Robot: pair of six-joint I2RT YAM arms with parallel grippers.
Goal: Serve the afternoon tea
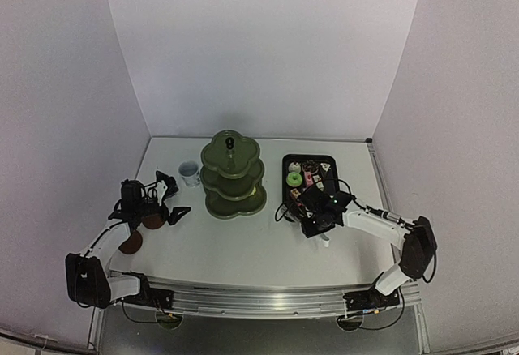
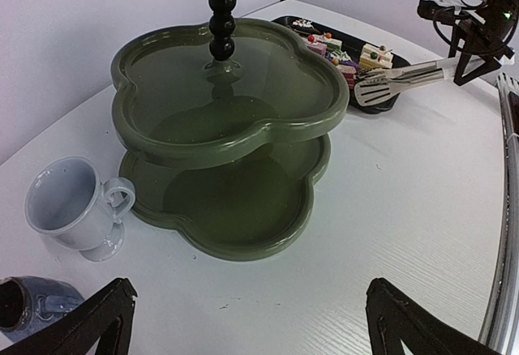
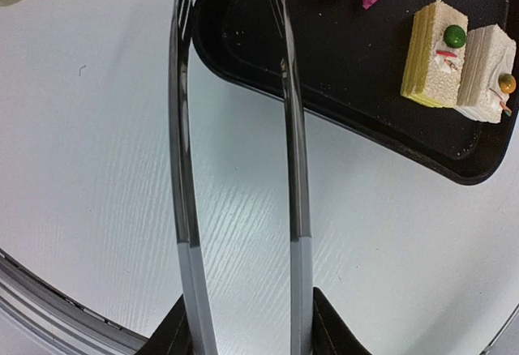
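The dark green three-tier stand (image 1: pixel 233 175) rises mid-table, and its lower tiers (image 2: pixel 227 100) hold nothing. A white cup (image 2: pixel 73 205) stands to its left, and a small blue cup (image 2: pixel 36 306) sits by my left gripper (image 2: pixel 251 327), which is open over bare table. Two brown coasters (image 1: pixel 152 220) (image 1: pixel 130 243) lie near that arm. Small cakes (image 3: pixel 442 55) and doughnuts (image 1: pixel 294 179) lie on the black tray (image 3: pixel 340 71). My right gripper (image 3: pixel 243 331) is shut on the metal tongs (image 3: pixel 182 168). The tong tips reach over the tray's near corner with nothing between them.
The tray (image 1: pixel 310 178) lies right of the stand, close to the right wall. White walls enclose the table on three sides. A metal rail (image 1: pixel 243 298) runs along the near edge. The right arm (image 2: pixel 478 23) and its cables show beyond the tongs (image 2: pixel 397 79).
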